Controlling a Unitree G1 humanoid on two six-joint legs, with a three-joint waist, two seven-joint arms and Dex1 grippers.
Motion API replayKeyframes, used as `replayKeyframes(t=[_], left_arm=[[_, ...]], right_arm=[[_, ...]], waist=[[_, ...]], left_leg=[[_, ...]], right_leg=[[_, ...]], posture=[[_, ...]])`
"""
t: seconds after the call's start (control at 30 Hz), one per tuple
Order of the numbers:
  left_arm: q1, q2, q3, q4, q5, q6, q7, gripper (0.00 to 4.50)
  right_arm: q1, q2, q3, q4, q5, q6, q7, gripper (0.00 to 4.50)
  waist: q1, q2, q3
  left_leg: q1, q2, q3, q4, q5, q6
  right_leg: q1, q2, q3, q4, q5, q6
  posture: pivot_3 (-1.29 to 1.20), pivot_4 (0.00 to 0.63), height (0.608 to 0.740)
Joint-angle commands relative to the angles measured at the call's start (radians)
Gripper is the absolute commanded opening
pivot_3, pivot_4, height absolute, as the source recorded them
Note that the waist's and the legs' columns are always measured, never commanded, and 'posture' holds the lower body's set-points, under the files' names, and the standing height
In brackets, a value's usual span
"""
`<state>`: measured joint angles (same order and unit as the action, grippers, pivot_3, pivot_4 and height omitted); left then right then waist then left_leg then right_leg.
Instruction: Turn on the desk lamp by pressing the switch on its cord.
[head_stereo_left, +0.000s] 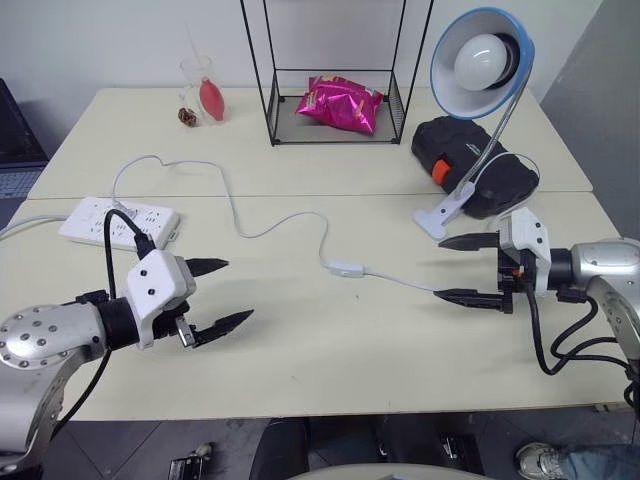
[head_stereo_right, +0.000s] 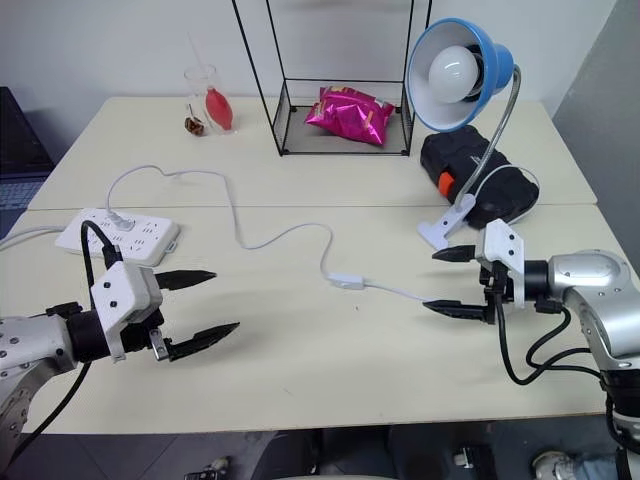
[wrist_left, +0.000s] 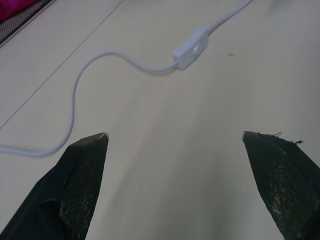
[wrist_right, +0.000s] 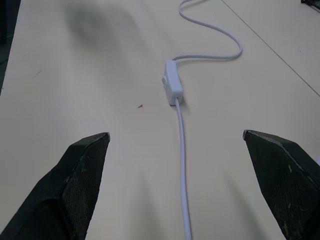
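With the desk lamp (head_stereo_left: 480, 62) unlit, both end effectors, left (head_stereo_left: 218, 296) and right (head_stereo_left: 462, 270), are hanging spread wide apart, flanking the unpressed switch (head_stereo_left: 346, 268).

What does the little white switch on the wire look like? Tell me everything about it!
The switch is a small white oblong block that looks like smooth plastic, with a little button on one side face. It lies flat on the cream table, about midway between the two grippers, and neither one touches it. The thin white cord runs out of both its ends: one way in curves toward the power strip, the other toward the desk lamp, whose bulb looks unlit.
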<state>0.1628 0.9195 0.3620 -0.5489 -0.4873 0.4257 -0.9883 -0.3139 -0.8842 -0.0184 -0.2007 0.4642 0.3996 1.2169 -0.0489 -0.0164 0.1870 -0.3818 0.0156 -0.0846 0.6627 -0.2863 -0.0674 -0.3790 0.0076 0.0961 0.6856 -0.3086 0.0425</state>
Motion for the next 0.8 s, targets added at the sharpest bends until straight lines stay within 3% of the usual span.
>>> replayKeyframes(t=[0.03,0.23,0.4,0.8], left_arm=[[-0.007,0.016,0.046,-0.051,-0.071,0.032,-0.021,4.47],[0.053,0.065,0.054,-0.109,-0.062,0.056,-0.055,4.47],[0.014,0.061,0.045,-0.165,-0.106,0.091,-0.024,4.47],[0.053,0.094,0.0,-0.187,-0.025,0.068,-0.034,4.47]], right_arm=[[-0.02,-0.002,-0.015,-0.035,0.018,0.001,0.008,4.5],[-0.046,0.005,0.022,-0.023,-0.019,-0.002,-0.005,4.5],[-0.094,0.043,0.092,0.017,-0.087,-0.015,-0.043,4.5],[-0.256,0.307,0.311,0.268,-0.283,-0.077,-0.136,4.5]], waist=[[0.0,0.0,0.0],[-0.002,0.0,0.0],[-0.002,0.0,0.0],[-0.008,0.0,0.0]], left_leg=[[0.0,0.0,0.0,0.0,0.0,0.0],[0.0,0.0,0.0,0.0,0.0,0.0],[0.0,0.0,0.0,0.0,0.0,0.0],[0.0,-0.001,0.0,-0.001,0.0,0.0]], right_leg=[[0.0,0.0,0.0,0.0,0.0,0.0],[0.0,0.0,0.0,0.0,0.0,0.0],[0.0,0.0,0.0,0.0,0.0,0.0],[-0.001,0.001,0.0,0.001,0.0,0.0]], posture=[[0.0,0.15,0.74],[0.0,0.15,0.74],[0.0,0.15,0.74],[0.0,0.15,0.74]])
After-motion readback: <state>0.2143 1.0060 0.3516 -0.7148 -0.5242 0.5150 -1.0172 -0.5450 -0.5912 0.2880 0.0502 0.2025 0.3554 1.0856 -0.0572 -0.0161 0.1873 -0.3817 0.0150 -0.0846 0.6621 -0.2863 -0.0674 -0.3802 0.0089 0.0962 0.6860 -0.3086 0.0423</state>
